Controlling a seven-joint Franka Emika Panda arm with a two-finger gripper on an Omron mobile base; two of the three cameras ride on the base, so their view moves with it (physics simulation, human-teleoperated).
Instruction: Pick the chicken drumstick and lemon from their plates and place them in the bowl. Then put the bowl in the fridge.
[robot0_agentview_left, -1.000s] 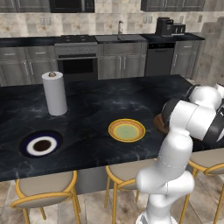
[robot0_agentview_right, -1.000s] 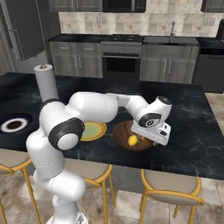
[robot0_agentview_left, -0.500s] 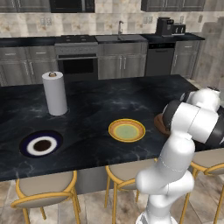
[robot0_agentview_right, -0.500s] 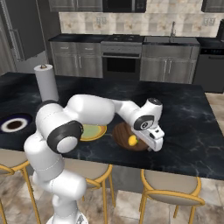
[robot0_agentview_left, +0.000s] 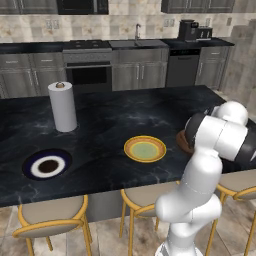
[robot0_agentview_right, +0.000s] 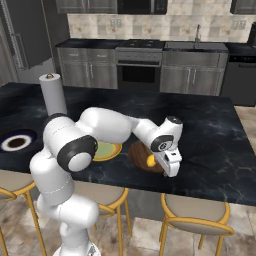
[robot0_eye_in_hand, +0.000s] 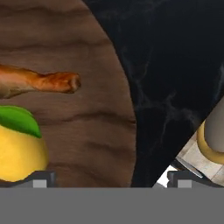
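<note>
Drumstick (robot0_eye_in_hand: 39, 82) and lemon (robot0_eye_in_hand: 19, 148) in bowl (robot0_eye_in_hand: 92, 131); fingers (robot0_eye_in_hand: 40, 179) apart.

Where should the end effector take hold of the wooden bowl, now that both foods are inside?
Probably the bowl's near rim, from above, one finger inside and one outside: it is wide and shallow, and the drumstick and lemon lie away from that edge.

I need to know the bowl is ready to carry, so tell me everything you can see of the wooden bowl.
The bowl is wide, shallow and dark brown, with wavy wood grain inside. It sits upright on the black marbled counter, near its front edge, to the right of the yellow-orange plate. Inside lie the chicken drumstick and the lemon with its green leaf. The open gripper straddles its rim, one fingertip inside near the lemon, one outside; actual contact is unclear.
</note>
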